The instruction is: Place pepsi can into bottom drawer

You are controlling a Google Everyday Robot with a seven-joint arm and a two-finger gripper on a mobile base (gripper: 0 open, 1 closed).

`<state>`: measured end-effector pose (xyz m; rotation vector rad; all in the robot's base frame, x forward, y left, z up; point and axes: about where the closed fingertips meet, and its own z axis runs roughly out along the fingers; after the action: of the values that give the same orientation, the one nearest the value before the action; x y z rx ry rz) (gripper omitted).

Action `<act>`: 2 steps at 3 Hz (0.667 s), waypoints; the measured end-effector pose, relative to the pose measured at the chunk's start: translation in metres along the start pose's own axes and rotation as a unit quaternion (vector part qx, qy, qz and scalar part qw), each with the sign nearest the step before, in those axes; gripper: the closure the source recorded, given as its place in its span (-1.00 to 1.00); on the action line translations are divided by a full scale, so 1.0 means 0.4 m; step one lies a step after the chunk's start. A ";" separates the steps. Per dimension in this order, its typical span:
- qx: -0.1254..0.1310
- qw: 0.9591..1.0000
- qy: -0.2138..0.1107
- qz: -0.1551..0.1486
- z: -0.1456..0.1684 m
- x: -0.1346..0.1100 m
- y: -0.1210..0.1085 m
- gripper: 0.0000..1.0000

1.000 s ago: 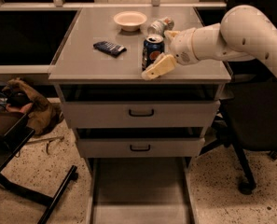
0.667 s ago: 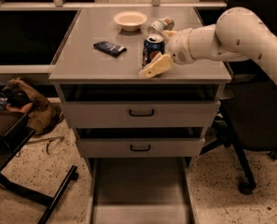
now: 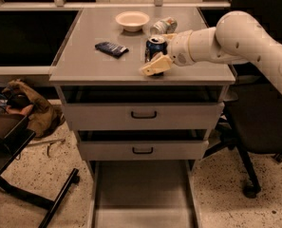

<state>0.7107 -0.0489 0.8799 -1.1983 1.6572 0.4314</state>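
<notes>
The pepsi can (image 3: 155, 47), dark blue with a silver top, stands upright on the grey cabinet top (image 3: 93, 63) near its front edge. My gripper (image 3: 154, 61) reaches in from the right on a white arm and sits around the can at table height. The bottom drawer (image 3: 143, 189) is pulled out toward the camera below the cabinet, a long grey tray with nothing in it.
A white bowl (image 3: 132, 20), a silvery can lying on its side (image 3: 163, 25) and a dark snack packet (image 3: 111, 48) are on the cabinet top. The two upper drawers (image 3: 143, 114) are closed. An office chair (image 3: 259, 127) stands to the right, and a bag (image 3: 24, 106) and a black stand (image 3: 45, 194) are to the left.
The gripper's near part has shifted slightly toward the can. The can has stayed in place on the cabinet top.
</notes>
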 end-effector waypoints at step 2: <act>0.000 1.000 0.000 0.000 0.000 0.000 0.000 0.30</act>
<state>0.7107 -0.0488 0.8799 -1.1984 1.6572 0.4315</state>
